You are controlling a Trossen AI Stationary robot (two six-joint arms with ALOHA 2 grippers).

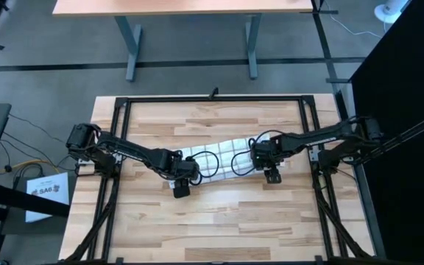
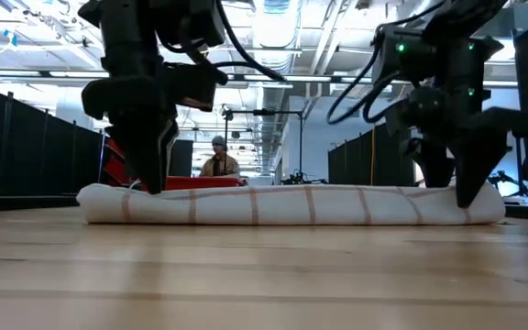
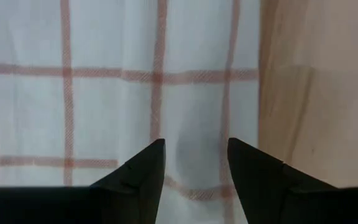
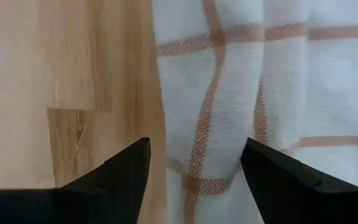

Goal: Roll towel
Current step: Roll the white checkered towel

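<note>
- The thin white cloth towel with a grid of thin lines (image 1: 213, 162) lay across the middle of the pale wooden-plank table (image 1: 212, 221), already folded or part-rolled into a long, low band running from one arm to the other.
- Our left gripper (image 3: 194, 163) stood at the band's left end, its dark fingers (image 3: 143, 174) parted over the cloth and closed on nothing.
- Our right gripper (image 4: 194, 160) stood at the opposite end, jaws spread wider, one finger over bare wood just beside the towel's edge.
- We judged the step in hand to be the setting of both grippers at the ends, ready to roll.
- The next move, we thought, called for both ends to be caught and turned together, lest the roll skew or loosen.
</note>
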